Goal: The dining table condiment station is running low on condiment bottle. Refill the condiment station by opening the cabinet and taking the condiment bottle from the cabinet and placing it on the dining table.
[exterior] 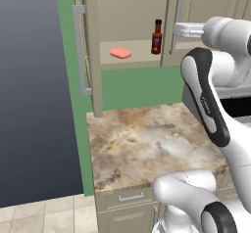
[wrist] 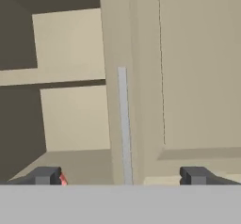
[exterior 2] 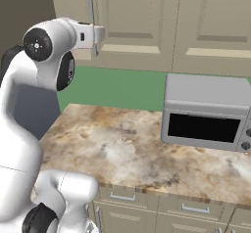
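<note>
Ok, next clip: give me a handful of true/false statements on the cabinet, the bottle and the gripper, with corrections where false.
1. The condiment bottle stands upright on the shelf inside the cabinet. True.
2. The gripper is shut on the bottle. False: its jaws are wide open and empty, up by the right door's silver handle.
3. A flat pink lump lies on the same shelf, left of the bottle. True.
4. The left cabinet door is closed. False: it is swung open, showing the shelf.
5. A microwave sits on the marble counter. True.
6. The bottle lies on the counter. False: it stands on the cabinet shelf.
</note>
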You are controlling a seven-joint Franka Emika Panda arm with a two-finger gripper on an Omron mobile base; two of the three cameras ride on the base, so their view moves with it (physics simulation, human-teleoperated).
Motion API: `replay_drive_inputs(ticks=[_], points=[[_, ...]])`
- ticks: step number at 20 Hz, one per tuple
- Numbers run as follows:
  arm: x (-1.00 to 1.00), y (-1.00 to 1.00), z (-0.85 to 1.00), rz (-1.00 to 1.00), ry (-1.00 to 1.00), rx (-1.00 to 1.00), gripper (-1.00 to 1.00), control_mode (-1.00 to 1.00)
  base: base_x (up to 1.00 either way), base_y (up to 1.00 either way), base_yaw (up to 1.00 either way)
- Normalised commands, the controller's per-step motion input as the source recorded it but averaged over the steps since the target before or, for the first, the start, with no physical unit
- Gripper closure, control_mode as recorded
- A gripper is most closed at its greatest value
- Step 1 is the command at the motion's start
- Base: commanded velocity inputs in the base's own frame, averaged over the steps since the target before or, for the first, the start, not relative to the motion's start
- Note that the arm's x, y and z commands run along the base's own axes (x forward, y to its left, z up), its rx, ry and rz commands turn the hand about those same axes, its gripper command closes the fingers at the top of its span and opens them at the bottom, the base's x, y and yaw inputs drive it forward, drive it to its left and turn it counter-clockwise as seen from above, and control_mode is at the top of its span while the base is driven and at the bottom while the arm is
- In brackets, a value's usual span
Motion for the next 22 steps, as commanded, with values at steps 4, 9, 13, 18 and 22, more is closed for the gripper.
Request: replay_drive_inputs(ticks=[4,9,13,18,22], points=[[0.53,0.0,0.0,0.0,0.0,0.0,-1.0,-1.0,0.0,0.0,0.0],[0.39,-0.02,0.0,0.0,0.06,0.0,-1.0,-1.0,0.0,0.0,0.0],[0.34,0.0,0.0,0.0,0.06,0.0,-1.0,-1.0,0.0,0.0,0.0],[0.3,0.01,0.0,0.0,0.07,0.0,-1.0,-1.0,0.0,0.0,0.0],[0.36,0.0,0.0,0.0,0.06,0.0,-1.0,-1.0,0.0,0.0,0.0]])
